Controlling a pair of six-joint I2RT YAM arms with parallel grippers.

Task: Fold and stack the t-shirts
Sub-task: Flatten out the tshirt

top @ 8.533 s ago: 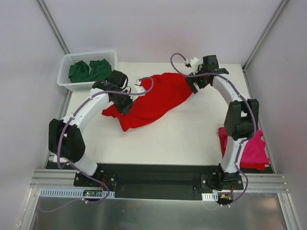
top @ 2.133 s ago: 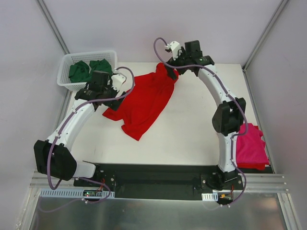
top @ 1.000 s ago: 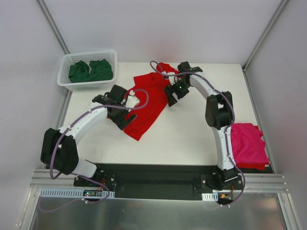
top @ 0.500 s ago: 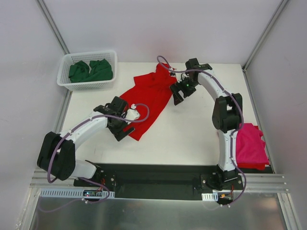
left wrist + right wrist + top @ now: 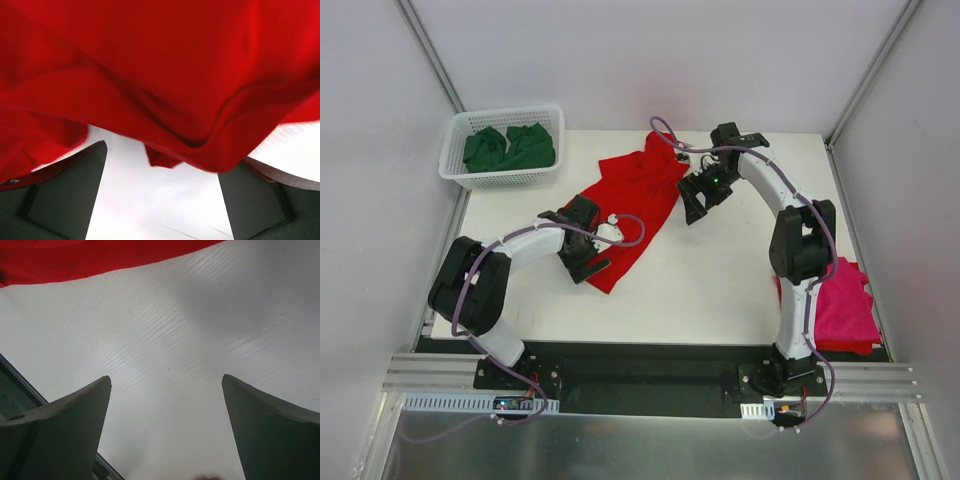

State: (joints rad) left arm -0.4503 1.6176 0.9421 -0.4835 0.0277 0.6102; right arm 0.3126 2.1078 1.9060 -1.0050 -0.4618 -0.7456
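Observation:
A bright red t-shirt (image 5: 635,195) lies spread diagonally on the white table, from the far middle down to a point near the left arm. My left gripper (image 5: 586,262) is at its lower left edge. In the left wrist view the red t-shirt (image 5: 160,65) fills the upper frame, and its hem droops between the wide-apart fingers (image 5: 70,192) of the left gripper (image 5: 170,156), which is open. My right gripper (image 5: 694,207) hovers just right of the shirt. It stands open (image 5: 166,377) over bare table, with the red shirt's edge (image 5: 90,257) ahead. A magenta-pink t-shirt (image 5: 842,305) lies folded at the right edge.
A white lattice basket (image 5: 456,165) at the far left corner holds dark green t-shirts (image 5: 508,148). The table (image 5: 720,280) ends at a black rail along the near edge, where the arm bases sit. Grey walls enclose the other three sides.
My left gripper has slid down along the red shirt to its lower hem, its elbow folding in. The right gripper has drifted toward the near side, off the shirt's edge.

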